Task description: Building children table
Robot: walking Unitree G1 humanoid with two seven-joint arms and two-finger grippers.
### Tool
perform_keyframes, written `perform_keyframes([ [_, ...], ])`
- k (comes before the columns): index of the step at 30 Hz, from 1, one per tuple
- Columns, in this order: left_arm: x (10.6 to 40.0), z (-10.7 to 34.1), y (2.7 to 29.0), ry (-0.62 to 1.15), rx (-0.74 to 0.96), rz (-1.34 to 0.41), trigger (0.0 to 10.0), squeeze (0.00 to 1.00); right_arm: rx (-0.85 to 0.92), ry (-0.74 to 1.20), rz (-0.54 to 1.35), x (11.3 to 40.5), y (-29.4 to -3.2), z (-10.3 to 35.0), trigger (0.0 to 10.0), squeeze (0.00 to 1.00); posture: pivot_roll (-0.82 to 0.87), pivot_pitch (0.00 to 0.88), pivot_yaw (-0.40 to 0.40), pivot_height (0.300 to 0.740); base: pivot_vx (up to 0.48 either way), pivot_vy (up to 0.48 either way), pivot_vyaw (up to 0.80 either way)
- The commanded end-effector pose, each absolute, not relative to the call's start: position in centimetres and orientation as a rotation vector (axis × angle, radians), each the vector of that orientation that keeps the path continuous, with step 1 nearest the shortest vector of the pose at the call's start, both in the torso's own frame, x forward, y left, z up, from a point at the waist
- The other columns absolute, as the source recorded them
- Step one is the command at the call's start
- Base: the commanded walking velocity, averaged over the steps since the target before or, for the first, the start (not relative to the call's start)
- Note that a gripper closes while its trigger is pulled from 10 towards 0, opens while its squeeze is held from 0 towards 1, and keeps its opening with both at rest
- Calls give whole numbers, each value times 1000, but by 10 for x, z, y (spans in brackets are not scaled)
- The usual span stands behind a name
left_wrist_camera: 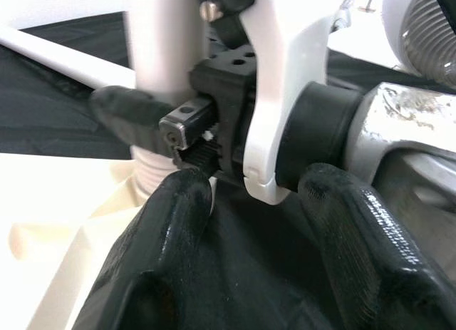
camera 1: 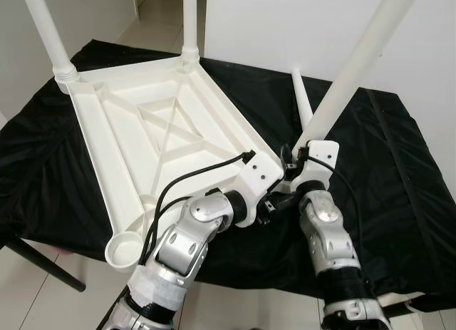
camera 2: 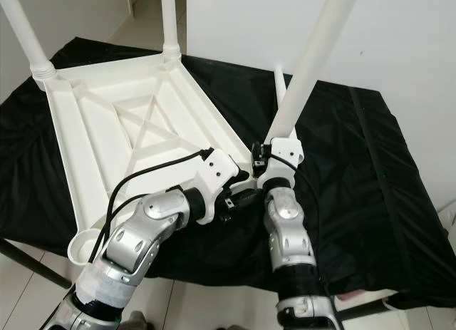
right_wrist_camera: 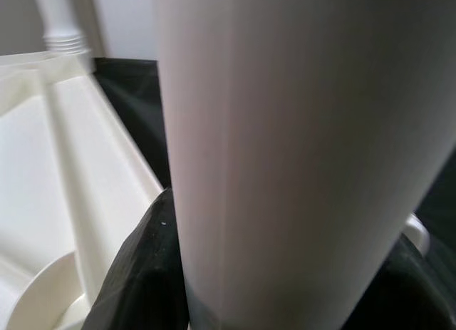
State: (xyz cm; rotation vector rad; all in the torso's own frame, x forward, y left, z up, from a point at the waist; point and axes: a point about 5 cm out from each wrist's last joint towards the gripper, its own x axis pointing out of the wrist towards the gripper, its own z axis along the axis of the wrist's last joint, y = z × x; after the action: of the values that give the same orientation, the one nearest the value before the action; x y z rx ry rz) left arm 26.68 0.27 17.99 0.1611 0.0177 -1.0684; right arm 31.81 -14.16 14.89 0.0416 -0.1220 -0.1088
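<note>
- The upturned white tabletop lies on the black-draped bench.
- The right gripper clasps a leg near its base, long axis leaning up and away to the right.
- Its threaded foot sits at the near corner socket.
- The left gripper, fingers parted and empty, waits just beside it.

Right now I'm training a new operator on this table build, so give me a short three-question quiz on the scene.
1. True or false: two legs already stand in the upturned table top.
2. What is the right claw shut on?
A. a cable
B. a white leg
C. the black cloth
3. Fill in: a spare leg lies on the ____ cloth.

Key: 1 true; 2 B; 3 black
</note>
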Motion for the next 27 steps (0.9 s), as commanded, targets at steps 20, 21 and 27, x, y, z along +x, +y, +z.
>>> perform_keyframes([
  [20,264,180,2,11,156,-993,10000,0,54,24,-284,308,-157,133,10000,0,137,24,-94,740,0,0,0],
  [21,264,180,2,11,156,-993,10000,0,54,24,-284,308,-157,133,10000,0,137,24,-94,740,0,0,0],
  [27,264,181,0,10,150,-997,10000,0,73,-46,-137,314,-145,142,10000,1000,139,30,-96,740,0,0,0],
])
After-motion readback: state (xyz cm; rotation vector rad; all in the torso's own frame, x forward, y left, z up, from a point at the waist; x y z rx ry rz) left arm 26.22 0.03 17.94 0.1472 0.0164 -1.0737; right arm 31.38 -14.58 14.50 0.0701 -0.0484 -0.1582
